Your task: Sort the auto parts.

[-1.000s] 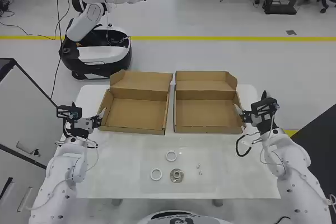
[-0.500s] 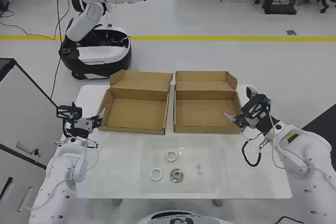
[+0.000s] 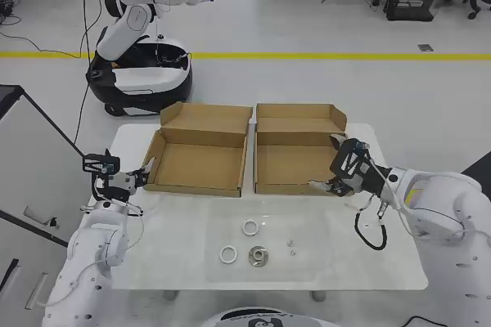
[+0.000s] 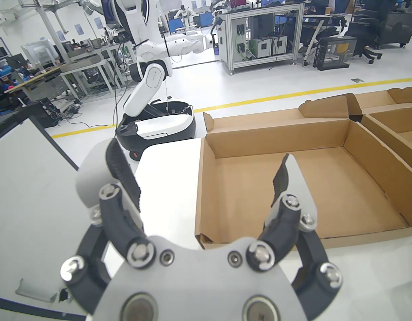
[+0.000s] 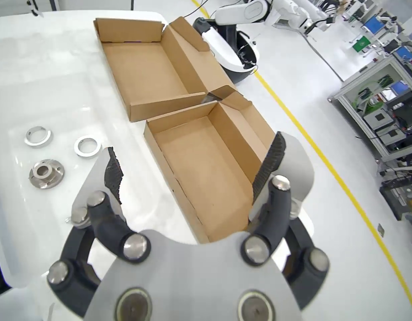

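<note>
Nothing has been sorted yet, as far as can be judged: both boxes are bare and every part lies on the table [image 3: 180, 245]

The left gripper [image 3: 147, 173] hangs just off the outer side of the left box [image 3: 198, 166], by its near corner. Its jaws are spread wide and hold nothing. The left box has only cardboard showing inside.

The parts lie on the robot's side of the left box, out beyond its near right corner and well apart from it. A first ring [image 3: 250, 227] is closest to the left box. A second ring [image 3: 228, 255] lies farther from it, with a flanged hub [image 3: 259, 257] just beside that ring. Two small pieces [image 3: 292, 247] lie a little farther right, too small to identify.

The right box [image 3: 295, 129] stands just beside the left box, their walls almost meeting, and nothing lies in it either. The right gripper [image 3: 327, 161] hovers over that box's near corner, on the side away from the left box. Its fingers are wide apart with nothing between them.

All the picking and placing is left to do, and neither gripper is down among the parts. Which kind of part belongs in which box cannot be told from here
</note>
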You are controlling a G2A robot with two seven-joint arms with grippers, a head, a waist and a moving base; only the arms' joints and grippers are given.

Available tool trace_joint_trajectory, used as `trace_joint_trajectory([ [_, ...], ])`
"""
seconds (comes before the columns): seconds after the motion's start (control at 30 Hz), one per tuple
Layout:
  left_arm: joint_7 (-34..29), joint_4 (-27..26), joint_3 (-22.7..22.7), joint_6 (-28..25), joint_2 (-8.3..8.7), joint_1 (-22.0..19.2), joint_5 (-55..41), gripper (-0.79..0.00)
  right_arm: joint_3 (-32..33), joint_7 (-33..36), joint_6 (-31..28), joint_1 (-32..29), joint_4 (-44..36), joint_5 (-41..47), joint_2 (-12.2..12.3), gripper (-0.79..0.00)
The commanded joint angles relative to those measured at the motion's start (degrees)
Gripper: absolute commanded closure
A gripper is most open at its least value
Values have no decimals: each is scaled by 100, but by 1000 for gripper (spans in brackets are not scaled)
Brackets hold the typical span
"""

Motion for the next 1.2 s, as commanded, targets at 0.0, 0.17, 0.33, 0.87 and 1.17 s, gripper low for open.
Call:
trace_joint_trajectory([
  [0.0,0,0,0,0,0,0,0,-785,-93,330,-74,96,-42,142,29,-785],
  [0.17,0,0,0,0,0,0,0,-785,-473,1018,-92,420,-175,506,114,-785],
  [0.33,0,0,0,0,0,0,0,-785,-983,1234,124,704,-208,509,267,-785],
  [0.87,0,0,0,0,0,0,0,-785,-2882,1932,821,1912,-252,554,1154,-785],
  [1.17,0,0,0,0,0,0,0,-785,-3374,2291,1181,2525,-166,889,1531,-785],
])
